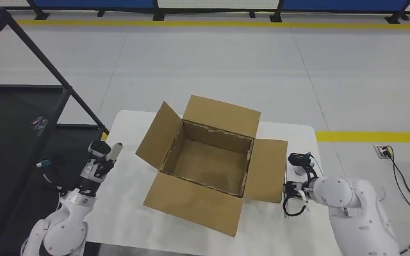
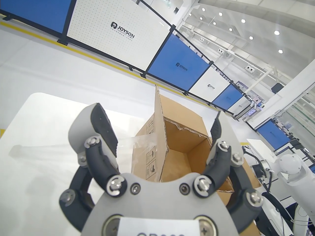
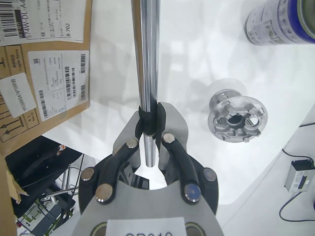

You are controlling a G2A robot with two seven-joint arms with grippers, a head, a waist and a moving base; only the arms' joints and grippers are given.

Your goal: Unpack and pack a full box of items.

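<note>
The cardboard box (image 1: 208,168) stands empty, so unpacking looks done. The right gripper (image 3: 150,121) clamps a steel rod (image 3: 145,37), the left gripper (image 2: 158,119) is spread, and repacking seems ahead.

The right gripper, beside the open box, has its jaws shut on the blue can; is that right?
Not quite: the right wrist view shows the right gripper, beside the open box, with its jaws shut on the metal rod; the blue can lies apart.

Looking down from overhead onto the table (image 1: 128,211) and open box (image 1: 208,163). From the left wrist, low and tilted up, facing across at the same box. From the right wrist — close over the table, sighting along the metal rod (image 3: 146,50), box side alongside.
</note>
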